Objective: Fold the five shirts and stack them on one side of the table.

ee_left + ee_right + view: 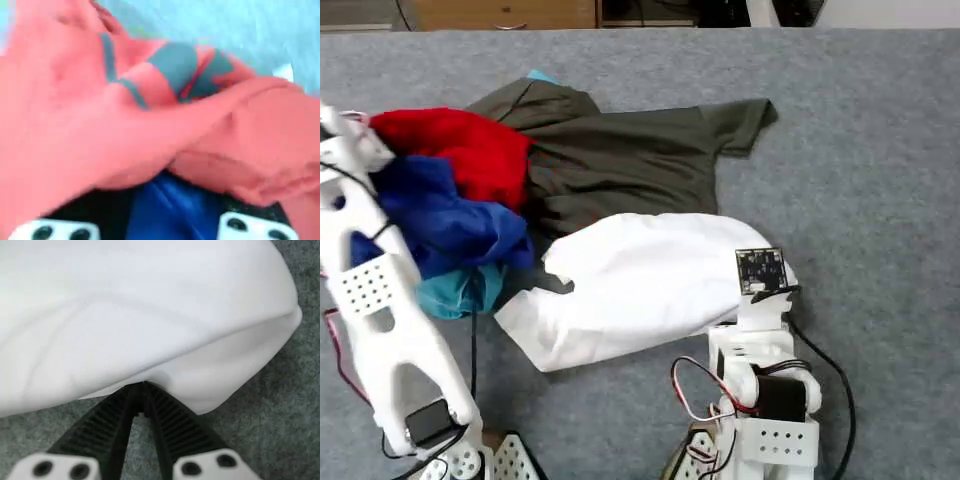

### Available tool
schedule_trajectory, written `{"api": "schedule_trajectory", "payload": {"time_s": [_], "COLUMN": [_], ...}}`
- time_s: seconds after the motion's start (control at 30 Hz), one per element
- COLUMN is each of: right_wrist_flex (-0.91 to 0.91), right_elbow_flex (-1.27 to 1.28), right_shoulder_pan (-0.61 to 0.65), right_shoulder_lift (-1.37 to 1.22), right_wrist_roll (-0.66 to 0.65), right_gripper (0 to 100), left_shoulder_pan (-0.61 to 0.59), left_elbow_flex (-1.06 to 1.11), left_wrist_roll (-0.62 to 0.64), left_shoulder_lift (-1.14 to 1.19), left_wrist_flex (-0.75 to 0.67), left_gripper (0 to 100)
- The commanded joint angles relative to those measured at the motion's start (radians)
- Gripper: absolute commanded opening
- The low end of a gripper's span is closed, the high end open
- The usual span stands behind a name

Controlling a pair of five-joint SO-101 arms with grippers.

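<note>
No readable text, labels or numbers.

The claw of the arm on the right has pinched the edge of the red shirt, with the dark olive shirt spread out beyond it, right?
Not the red one: the right wrist view shows the right gripper shut on the edge of the white shirt. The dark olive shirt does lie spread out beyond it.

Five shirts, two arms, one table (880, 200).
You have one red shirt (460, 150), one blue shirt (450, 220), one teal shirt (460, 290), one dark olive shirt (620, 160) and one white shirt (640, 280). You also have two white arms, the left arm (390, 330) and the right arm (765, 390).
</note>
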State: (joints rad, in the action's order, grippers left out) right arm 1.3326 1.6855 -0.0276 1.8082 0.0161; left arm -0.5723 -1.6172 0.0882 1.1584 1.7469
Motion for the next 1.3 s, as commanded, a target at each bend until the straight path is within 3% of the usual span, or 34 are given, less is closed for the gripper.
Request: {"api": "schedule_trajectory", "payload": {"time_s": [0.0, 0.2, 0.33, 0.6, 0.77, 1.0, 1.13, 1.27], "right_wrist_flex": [-0.011, -0.011, -0.011, -0.011, -0.011, -0.011, -0.011, -0.011], "right_elbow_flex": [0.002, 0.002, 0.002, 0.002, 0.002, 0.002, 0.002, 0.002], "right_shoulder_pan": [0.013, 0.013, 0.013, 0.013, 0.013, 0.013, 0.013, 0.013], "right_shoulder_lift": [0.107, 0.107, 0.107, 0.107, 0.107, 0.107, 0.107, 0.107], "right_wrist_roll": [-0.006, -0.006, -0.006, -0.006, -0.006, -0.006, -0.006, -0.006], "right_gripper": [0.4, 0.4, 0.4, 0.4, 0.4, 0.4, 0.4, 0.4], "left_shoulder_pan": [-0.015, 0.06, 0.147, 0.434, 0.542, 0.531, 0.454, 0.304], "left_elbow_flex": [-0.044, -0.031, 0.095, 0.646, 1.089, 1.562, 1.668, 1.668], "left_wrist_roll": [-0.012, -0.011, -0.009, -0.009, 0.023, 0.046, 0.046, 0.028], "left_shoulder_lift": [-0.142, -0.32, -0.503, -0.888, -0.889, -0.894, -0.894, -0.894], "left_wrist_flex": [0.015, 0.017, 0.017, 0.005, -0.178, -0.528, -0.605, -0.614], "left_gripper": [25, 25, 25, 25, 25, 25, 25, 25]}}
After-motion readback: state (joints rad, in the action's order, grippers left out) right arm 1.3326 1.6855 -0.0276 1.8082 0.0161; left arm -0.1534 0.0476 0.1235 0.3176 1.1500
